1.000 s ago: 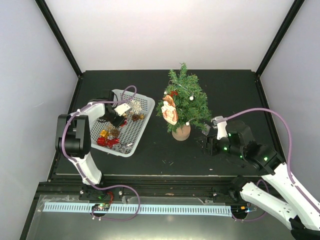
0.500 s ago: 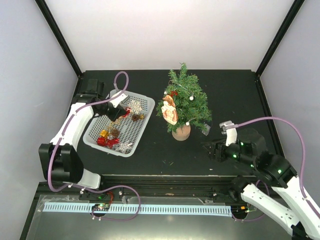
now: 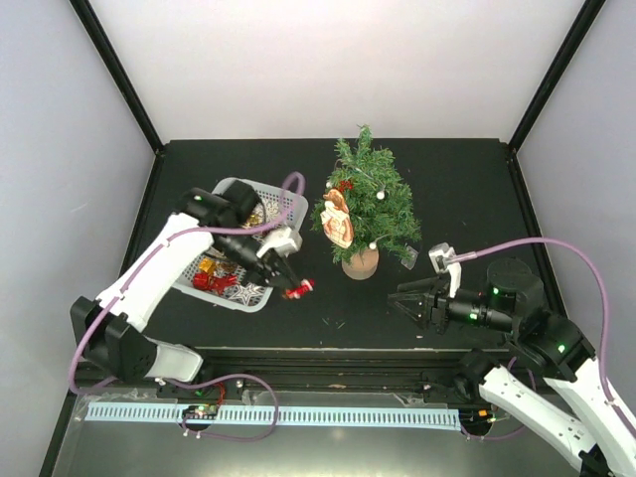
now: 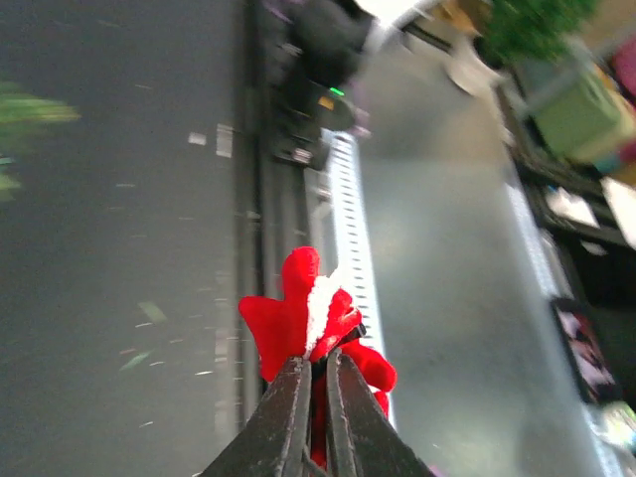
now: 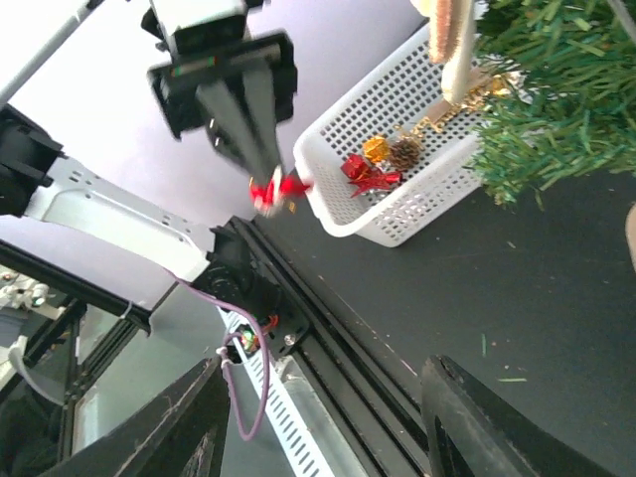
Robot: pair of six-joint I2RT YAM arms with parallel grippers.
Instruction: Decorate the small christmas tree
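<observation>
The small christmas tree (image 3: 366, 197) stands upright on its tan wooden base (image 3: 360, 263) at mid table, with a Santa figure (image 3: 338, 219) and small white balls hung on it. Its branches also show in the right wrist view (image 5: 561, 109). My left gripper (image 3: 295, 290) is shut on a red and white ornament (image 4: 310, 320), held in the air just right of the white basket (image 3: 275, 268). The ornament also shows in the right wrist view (image 5: 272, 191). My right gripper (image 3: 400, 299) is open and empty, low over the table, right of the tree's base and pointing left.
The white basket (image 5: 417, 209) holds several ornaments: red bows (image 3: 213, 282), gold gifts, a pine cone and silver snowflakes. A small tag (image 3: 409, 257) lies on the table beside the tree. Black frame rails run along the table's edges.
My left gripper has lifted the red ornament out of the basket and carried it right, past the basket's near corner. My right gripper has swung down and left, jaws spread.
</observation>
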